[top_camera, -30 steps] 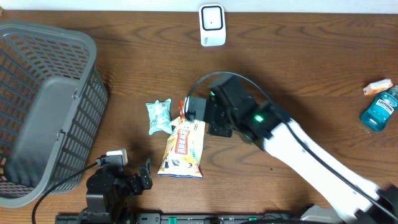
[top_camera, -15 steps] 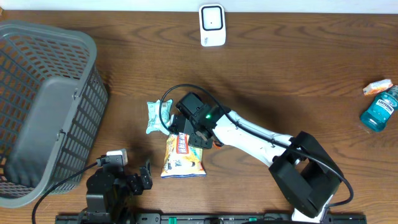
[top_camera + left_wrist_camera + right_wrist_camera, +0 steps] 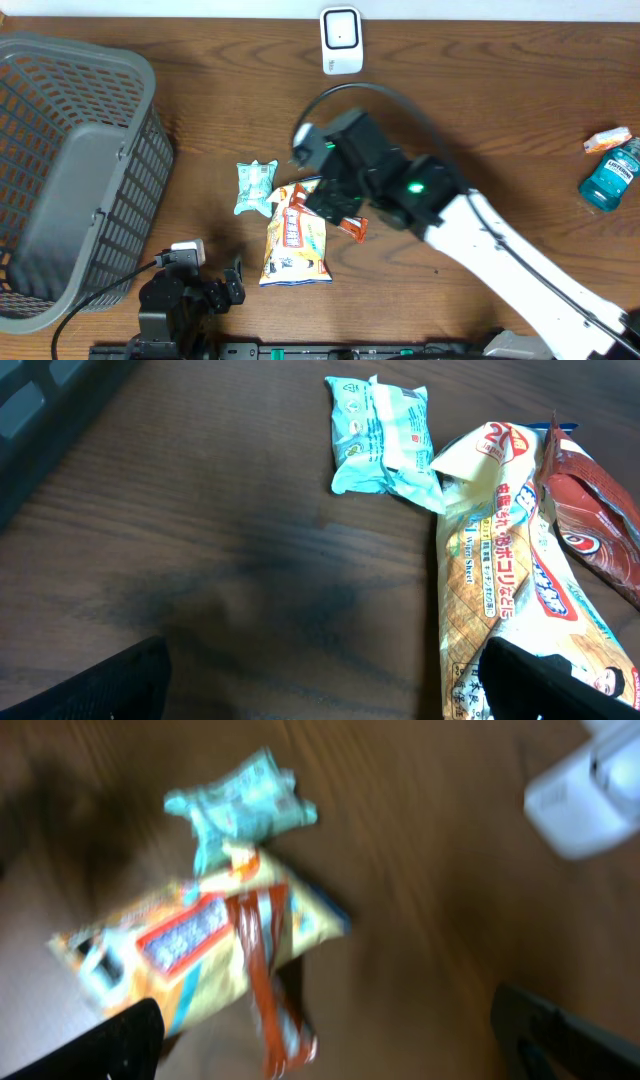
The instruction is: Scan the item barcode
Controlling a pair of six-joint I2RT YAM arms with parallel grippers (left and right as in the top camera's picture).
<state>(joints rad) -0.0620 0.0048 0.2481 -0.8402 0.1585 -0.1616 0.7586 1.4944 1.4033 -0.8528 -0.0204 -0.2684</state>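
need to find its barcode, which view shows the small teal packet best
The left wrist view: the teal packet is close and sharp, print visible. Overhead shows it small beside the yellow snack bag. The right wrist view shows it blurred.

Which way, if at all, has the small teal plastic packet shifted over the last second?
No. The small teal plastic packet sits just as far right of the grey plastic basket as it did a second ago.

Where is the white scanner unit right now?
Overhead view: the white box-shaped scanner stands at the wooden table's far edge, near centre, well beyond the small teal packet and the yellow snack bag, apart from both.
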